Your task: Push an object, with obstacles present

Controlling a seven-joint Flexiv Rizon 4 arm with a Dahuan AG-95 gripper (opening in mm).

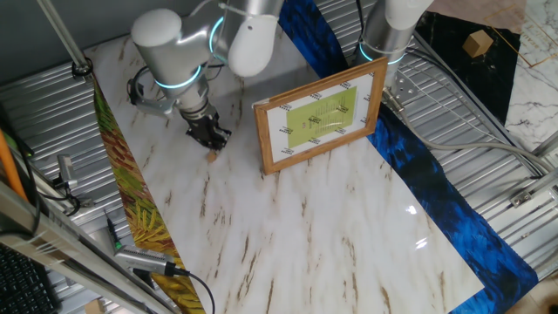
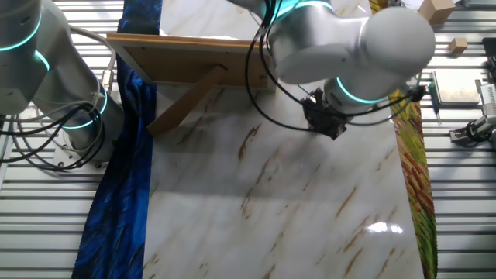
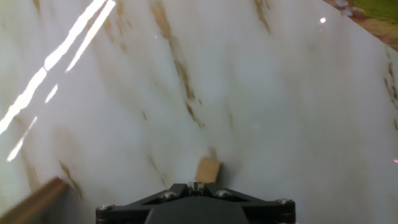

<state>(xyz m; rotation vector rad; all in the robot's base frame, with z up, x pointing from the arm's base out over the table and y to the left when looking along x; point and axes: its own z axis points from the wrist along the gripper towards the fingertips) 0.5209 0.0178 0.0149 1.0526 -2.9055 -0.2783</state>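
The object point(image 3: 208, 169) is a tiny light-brown wooden nub lying on the marble board, right in front of my gripper tip point(image 3: 195, 185). From one fixed camera the object point(image 1: 212, 158) shows just below the black gripper point(image 1: 210, 138), which stands close over the board with its fingers together, holding nothing. The other fixed view has the gripper point(image 2: 327, 124) low over the board, and the nub is hidden there. The obstacle is a light-wood picture frame point(image 1: 321, 115) with a white mat and yellow-green picture, standing upright to the right of the gripper; its back and prop point(image 2: 190, 51) face the other camera.
The marble board point(image 1: 314, 227) lies on a ribbed metal table. A blue cloth point(image 1: 436, 183) runs along one side, a leaf-patterned strip point(image 1: 144, 218) along the other. A second arm's base point(image 1: 388, 35) stands behind the frame. The frame's corner point(image 3: 34, 200) shows at lower left in the hand view.
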